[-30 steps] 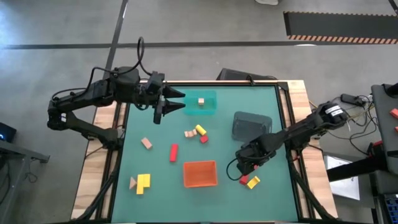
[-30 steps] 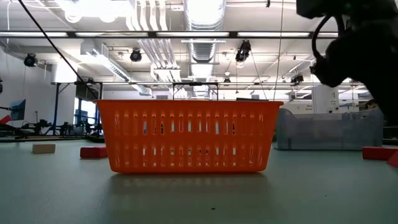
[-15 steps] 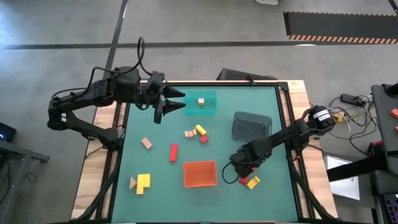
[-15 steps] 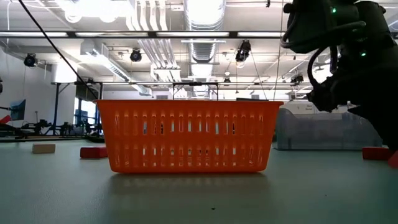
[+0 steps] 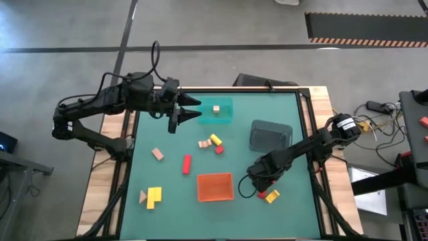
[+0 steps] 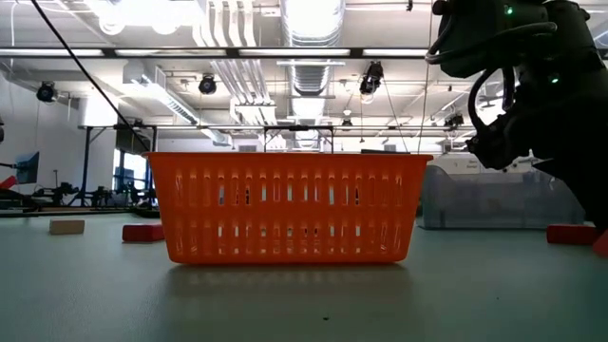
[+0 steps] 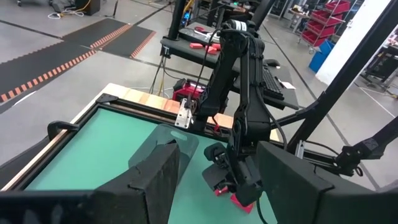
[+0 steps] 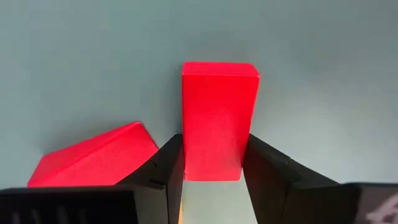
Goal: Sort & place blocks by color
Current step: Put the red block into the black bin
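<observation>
From above, the right claw [image 5: 257,190] is low on the counter [image 5: 167,137] beside the orange tray [image 5: 215,187]; the left claw [image 5: 186,110], spread and empty, hovers beside the teal tray [image 5: 225,115]. At the right wrist, its fingers [image 8: 168,168] clasp a red block [image 8: 217,118], a red wedge [image 8: 93,163] alongside.

The desk [image 5: 167,181] is green, with an orange tray [image 5: 215,187], a teal tray [image 5: 224,111] and a grey tray [image 5: 270,134] on it. The blocks are red [image 5: 186,163], yellow [image 5: 154,196] and plain tan [image 5: 157,154]. Black jaws flank a bright red block [image 8: 219,118] beside a second red piece [image 8: 93,160].
</observation>
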You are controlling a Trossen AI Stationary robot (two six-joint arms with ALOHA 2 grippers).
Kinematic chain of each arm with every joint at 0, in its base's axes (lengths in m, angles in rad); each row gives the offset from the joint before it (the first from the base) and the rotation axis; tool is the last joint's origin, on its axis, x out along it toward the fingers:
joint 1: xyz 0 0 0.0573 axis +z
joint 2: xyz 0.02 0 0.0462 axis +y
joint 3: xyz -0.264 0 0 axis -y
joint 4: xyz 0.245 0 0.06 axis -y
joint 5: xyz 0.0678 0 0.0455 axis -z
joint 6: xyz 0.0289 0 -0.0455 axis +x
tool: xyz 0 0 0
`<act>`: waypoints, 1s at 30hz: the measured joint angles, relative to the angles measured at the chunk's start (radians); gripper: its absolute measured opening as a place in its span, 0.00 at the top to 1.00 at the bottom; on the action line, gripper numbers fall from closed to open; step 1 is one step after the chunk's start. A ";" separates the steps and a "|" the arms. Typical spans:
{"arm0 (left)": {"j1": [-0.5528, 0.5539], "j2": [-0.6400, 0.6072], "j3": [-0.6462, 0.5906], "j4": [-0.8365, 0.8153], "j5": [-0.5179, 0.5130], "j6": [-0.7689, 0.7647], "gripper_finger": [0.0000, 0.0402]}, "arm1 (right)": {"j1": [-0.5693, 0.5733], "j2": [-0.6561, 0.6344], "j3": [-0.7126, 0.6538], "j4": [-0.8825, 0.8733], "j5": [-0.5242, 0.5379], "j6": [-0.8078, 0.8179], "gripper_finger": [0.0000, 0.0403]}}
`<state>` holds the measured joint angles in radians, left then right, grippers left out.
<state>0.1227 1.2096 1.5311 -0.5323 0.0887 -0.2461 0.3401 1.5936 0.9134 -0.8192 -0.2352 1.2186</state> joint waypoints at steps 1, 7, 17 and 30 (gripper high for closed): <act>0.000 0.001 0.000 0.000 0.000 0.000 0.51 | 0.000 0.000 0.000 0.000 0.000 0.000 0.70; 0.000 0.000 0.000 0.001 0.000 0.011 0.51 | 0.000 -0.019 0.018 -0.019 0.003 -0.002 0.70; 0.000 0.001 0.000 0.001 0.000 0.021 0.51 | -0.004 -0.070 0.180 -0.211 -0.027 -0.028 0.69; 0.000 0.001 0.000 0.002 -0.006 0.020 0.51 | -0.181 -0.084 0.498 -0.425 -0.027 -0.206 0.69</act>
<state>0.1230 1.2110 1.5311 -0.5305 0.0831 -0.2264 0.1589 1.5097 1.4111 -1.2445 -0.2619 1.0124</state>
